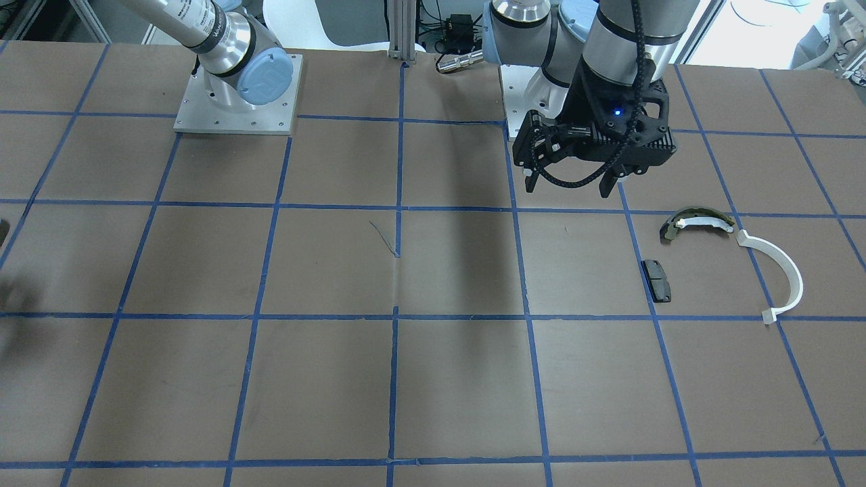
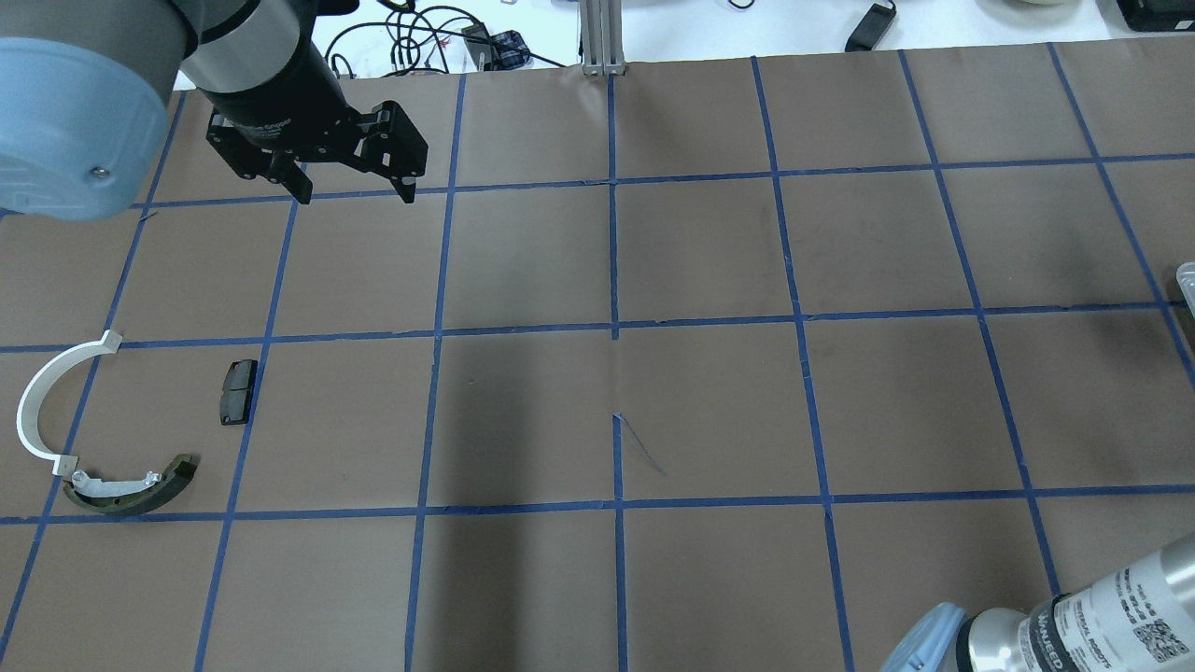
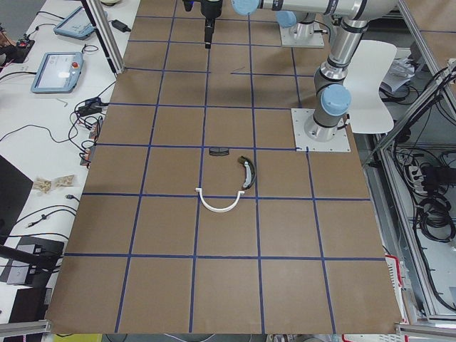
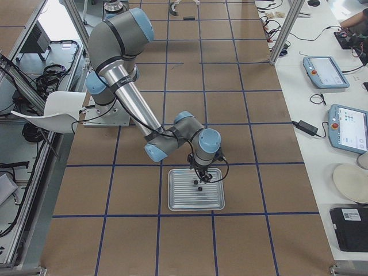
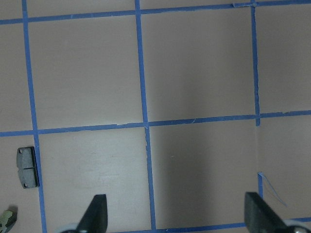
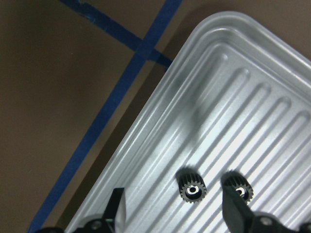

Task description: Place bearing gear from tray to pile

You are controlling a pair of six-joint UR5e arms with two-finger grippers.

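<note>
Two small black bearing gears lie in the ribbed metal tray (image 6: 160, 126). One gear (image 6: 191, 186) sits between my right gripper's open fingers. The other gear (image 6: 239, 188) is partly hidden behind one finger (image 6: 233, 204). My right gripper (image 6: 171, 206) is empty, low over the tray (image 4: 195, 200). The pile lies far off on the table: a white half-ring strip (image 2: 42, 401), an olive-and-white shoe (image 2: 131, 490) and a black pad (image 2: 237, 392). My left gripper (image 2: 350, 191) is open and empty, up above the table beyond the pile.
Brown table with a blue tape grid. The tray's corner lies near a tape crossing (image 6: 146, 48). The left arm's base plate (image 3: 320, 132) stands near the pile. Tablets and cables lie on the side bench (image 4: 330, 72).
</note>
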